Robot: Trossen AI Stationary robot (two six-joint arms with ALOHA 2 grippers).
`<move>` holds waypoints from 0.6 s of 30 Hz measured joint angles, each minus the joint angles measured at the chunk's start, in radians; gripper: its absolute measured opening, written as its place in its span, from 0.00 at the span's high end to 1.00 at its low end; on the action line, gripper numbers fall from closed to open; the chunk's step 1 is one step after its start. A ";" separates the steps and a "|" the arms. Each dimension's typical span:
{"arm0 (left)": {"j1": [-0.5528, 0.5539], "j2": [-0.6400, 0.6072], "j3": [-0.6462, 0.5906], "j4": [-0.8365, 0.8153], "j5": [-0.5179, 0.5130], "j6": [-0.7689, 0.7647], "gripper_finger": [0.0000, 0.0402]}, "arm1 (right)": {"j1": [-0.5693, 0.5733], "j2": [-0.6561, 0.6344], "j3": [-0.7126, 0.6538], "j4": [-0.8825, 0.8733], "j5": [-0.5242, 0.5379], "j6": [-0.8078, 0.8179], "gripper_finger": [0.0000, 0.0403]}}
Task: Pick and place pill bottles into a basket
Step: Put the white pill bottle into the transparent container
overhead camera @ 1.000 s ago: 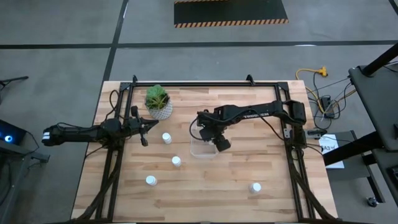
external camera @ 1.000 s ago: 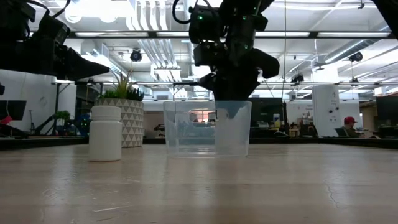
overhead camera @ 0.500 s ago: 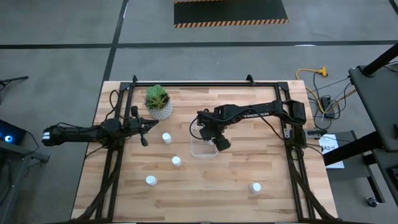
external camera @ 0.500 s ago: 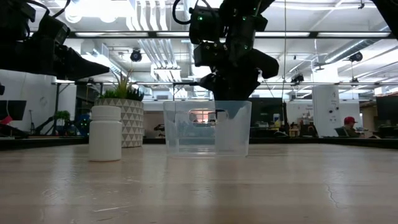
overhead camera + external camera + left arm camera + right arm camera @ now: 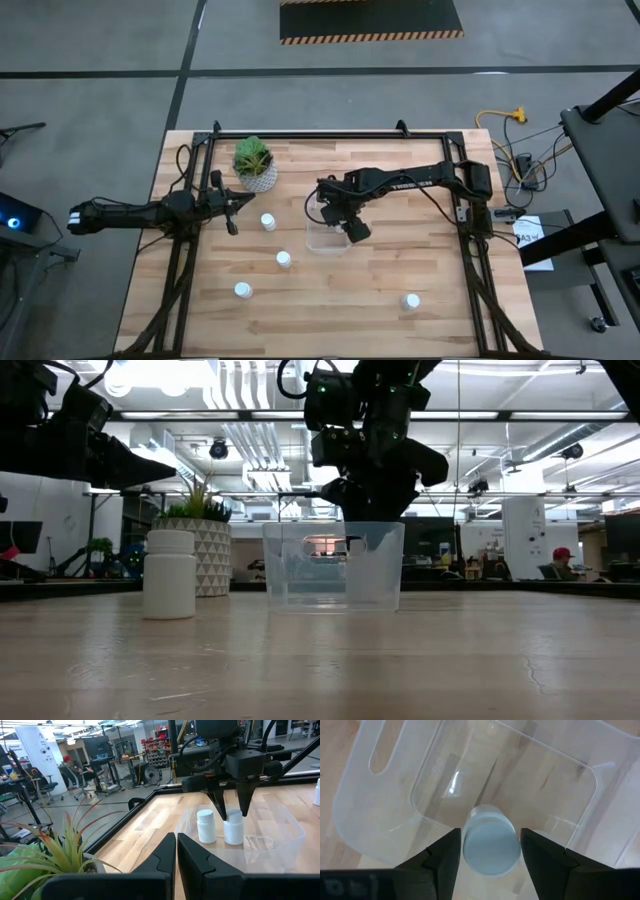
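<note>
R wrist view | my R gripper (image 5: 488, 847) fingers parted, straddling bottle (image 5: 488, 846) in basket (image 5: 380, 820); grip unclear | L gripper (image 5: 176, 855) closed, empty

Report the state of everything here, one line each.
left gripper: shut, empty, beside the plant
right gripper: lowered into the basket, at one bottle
basket: upright, two bottles inside
bottles inside: upright, capped
four bottles on the table: upright, capped
plant: upright

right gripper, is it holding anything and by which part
Apparently nothing now: in the right wrist view the right gripper has its fingers spread either side of a pill bottle standing in the basket, gaps showing beside its cap.
</note>
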 joint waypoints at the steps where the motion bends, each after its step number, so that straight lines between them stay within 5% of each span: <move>1: 0.000 0.000 0.000 0.000 0.000 0.000 1.00 | 0.000 0.000 0.000 -0.001 0.000 0.000 0.52; 18: 0.000 0.000 0.000 0.000 0.000 0.000 1.00 | 0.013 -0.002 0.161 -0.182 -0.010 0.049 0.52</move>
